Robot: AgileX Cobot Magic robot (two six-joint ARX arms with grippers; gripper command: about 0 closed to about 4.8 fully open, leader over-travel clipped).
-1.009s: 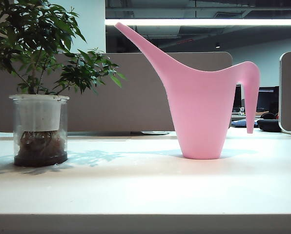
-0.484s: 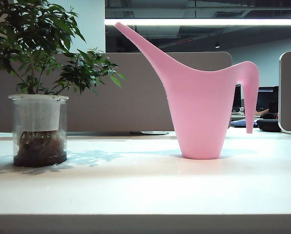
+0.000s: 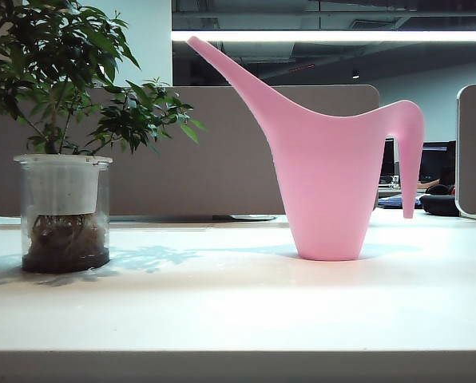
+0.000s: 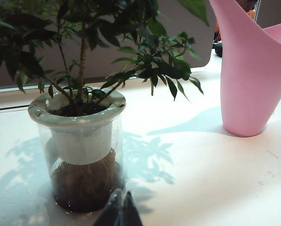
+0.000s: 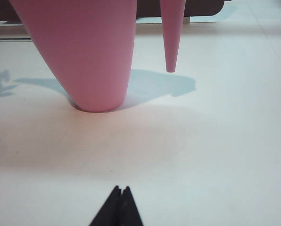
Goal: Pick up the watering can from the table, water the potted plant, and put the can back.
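The pink watering can (image 3: 330, 187) stands upright on the white table (image 3: 238, 311), right of centre, its spout rising toward the upper left and its thin handle hanging on the right. At the left stands the potted plant (image 3: 62, 211), dark green leaves over a clear jar with a white inner pot. Neither arm shows in the exterior view. My left gripper (image 4: 120, 194) is shut and empty, close in front of the potted plant (image 4: 81, 155), with the can (image 4: 251, 80) off to one side. My right gripper (image 5: 121, 189) is shut and empty, some way short of the can (image 5: 91, 52) and its handle tip (image 5: 171, 52).
Grey partition panels (image 3: 222, 152) run behind the table's far edge. A flat dark object (image 3: 250, 217) lies at that edge, and dark items with monitors (image 3: 438, 199) sit beyond on the right. The table's thick pale front edge (image 3: 238, 365) runs along the foreground.
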